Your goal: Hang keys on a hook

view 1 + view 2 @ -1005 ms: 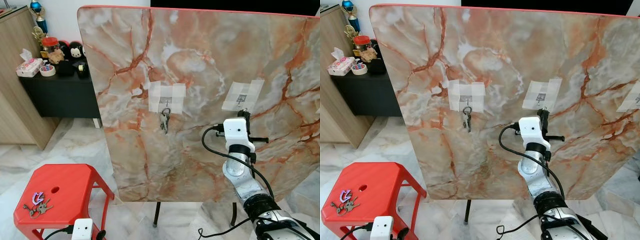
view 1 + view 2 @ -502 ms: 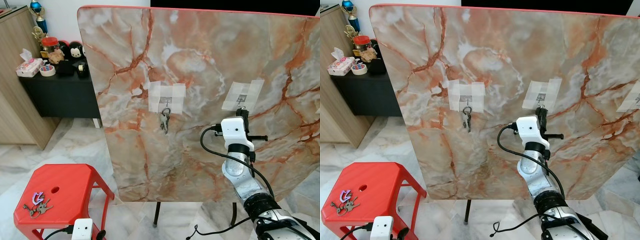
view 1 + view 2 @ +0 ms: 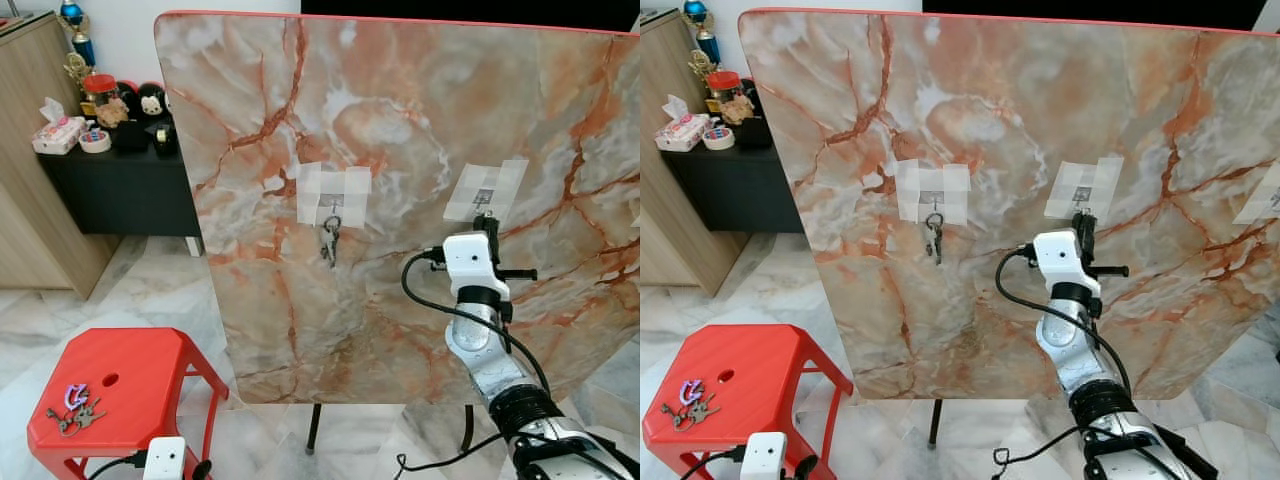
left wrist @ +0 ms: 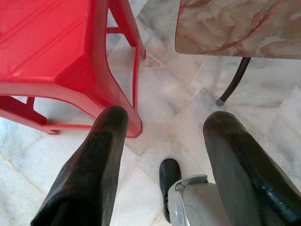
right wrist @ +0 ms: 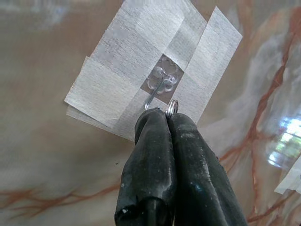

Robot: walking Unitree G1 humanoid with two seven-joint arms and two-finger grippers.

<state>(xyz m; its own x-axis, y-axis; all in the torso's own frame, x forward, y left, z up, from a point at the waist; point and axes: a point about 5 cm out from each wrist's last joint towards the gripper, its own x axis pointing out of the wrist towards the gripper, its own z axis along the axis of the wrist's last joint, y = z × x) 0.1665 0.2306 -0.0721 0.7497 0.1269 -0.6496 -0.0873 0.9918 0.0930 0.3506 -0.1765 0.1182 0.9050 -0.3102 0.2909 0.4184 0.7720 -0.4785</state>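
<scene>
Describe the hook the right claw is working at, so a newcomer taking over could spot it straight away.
Look at the big upright marble-patterned board. Three patches of white tape sit side by side at mid-height; the hook is the small clear one in the middle patch, with the right claw shut on a key ring at it. The left patch's hook already carries a bunch of keys.

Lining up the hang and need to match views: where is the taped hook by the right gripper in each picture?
Left eye view: hook right of centre on the board, just above the right gripper.
Right eye view: hook right of centre.
Left wrist view: faces the floor beside the red stool.
Right wrist view: hook centred, above shut jaws pinching the key ring.
Shared landmark: white tape patch.
</scene>
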